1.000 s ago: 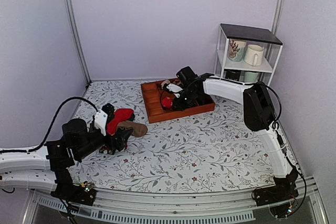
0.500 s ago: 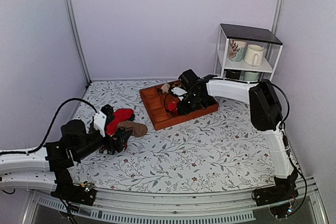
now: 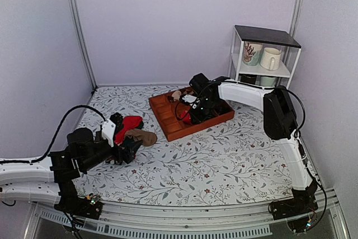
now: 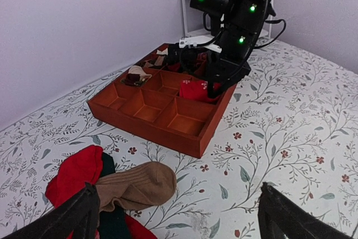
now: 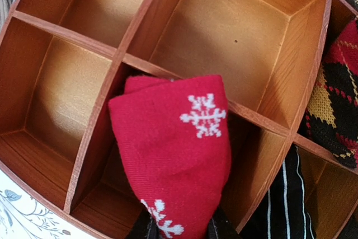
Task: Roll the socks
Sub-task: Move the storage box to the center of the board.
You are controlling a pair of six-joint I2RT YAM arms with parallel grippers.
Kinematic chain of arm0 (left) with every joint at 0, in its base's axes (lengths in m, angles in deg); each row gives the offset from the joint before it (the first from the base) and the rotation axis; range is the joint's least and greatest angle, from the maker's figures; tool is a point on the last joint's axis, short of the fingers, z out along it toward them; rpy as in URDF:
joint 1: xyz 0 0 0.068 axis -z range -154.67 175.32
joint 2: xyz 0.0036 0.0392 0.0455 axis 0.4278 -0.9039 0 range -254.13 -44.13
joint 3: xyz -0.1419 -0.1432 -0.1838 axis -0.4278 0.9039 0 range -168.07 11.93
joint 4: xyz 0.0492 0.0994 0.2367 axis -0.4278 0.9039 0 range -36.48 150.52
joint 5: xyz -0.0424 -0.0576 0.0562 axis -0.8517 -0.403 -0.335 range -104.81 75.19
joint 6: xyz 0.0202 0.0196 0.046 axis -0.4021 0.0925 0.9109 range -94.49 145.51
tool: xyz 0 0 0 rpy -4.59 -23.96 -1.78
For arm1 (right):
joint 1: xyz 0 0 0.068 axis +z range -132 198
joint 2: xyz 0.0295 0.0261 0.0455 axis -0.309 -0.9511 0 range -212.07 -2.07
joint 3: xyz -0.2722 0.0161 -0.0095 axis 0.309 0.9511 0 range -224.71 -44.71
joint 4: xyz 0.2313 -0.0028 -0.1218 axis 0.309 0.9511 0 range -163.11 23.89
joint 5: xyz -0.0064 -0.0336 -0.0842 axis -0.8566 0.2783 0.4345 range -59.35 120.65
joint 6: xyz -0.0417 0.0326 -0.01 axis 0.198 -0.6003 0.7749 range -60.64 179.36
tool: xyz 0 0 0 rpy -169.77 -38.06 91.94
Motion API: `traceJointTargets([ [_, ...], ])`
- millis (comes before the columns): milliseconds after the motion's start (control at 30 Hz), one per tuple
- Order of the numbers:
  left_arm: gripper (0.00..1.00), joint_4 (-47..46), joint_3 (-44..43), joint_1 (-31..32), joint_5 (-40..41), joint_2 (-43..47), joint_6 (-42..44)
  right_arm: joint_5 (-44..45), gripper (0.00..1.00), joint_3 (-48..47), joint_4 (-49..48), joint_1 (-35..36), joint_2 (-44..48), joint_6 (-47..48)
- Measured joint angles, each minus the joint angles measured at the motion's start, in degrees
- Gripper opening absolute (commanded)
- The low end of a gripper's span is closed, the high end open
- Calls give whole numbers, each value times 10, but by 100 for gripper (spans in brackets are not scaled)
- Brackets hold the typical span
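The socks are a rolled red bundle with white snowflake marks. My right gripper is shut on its lower end, over the wooden compartment tray. The bundle's free end lies across a divider between two compartments. From above, the socks and right gripper sit at the tray's middle. The left wrist view shows the socks under the right arm. My left gripper stands open with nothing between its fingers, beside a mixed heap; from above the left gripper is at the table's left.
A mixed heap of socks lies left of the tray, with a brown sock on top of red and dark ones. Patterned bundles fill the tray's compartments at the right edge of the right wrist view. A white shelf with mugs stands at back right.
The tray has turned and slid a little on the table, its right end now farther right. My right gripper moved with it, still holding the red bundle. The left arm hardly moved.
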Motion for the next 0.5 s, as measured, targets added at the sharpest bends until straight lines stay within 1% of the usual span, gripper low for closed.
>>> traceJointTargets([
  [133,99,0,0,0,-1,-14,4,0,0,-21,13,0,-15,2],
  [333,99,1,-2,0,-3,-23,8,0,0,-96,68,1,-63,-1],
  [500,100,1,-7,0,-3,-21,9,0,0,-106,77,1,-74,-5],
])
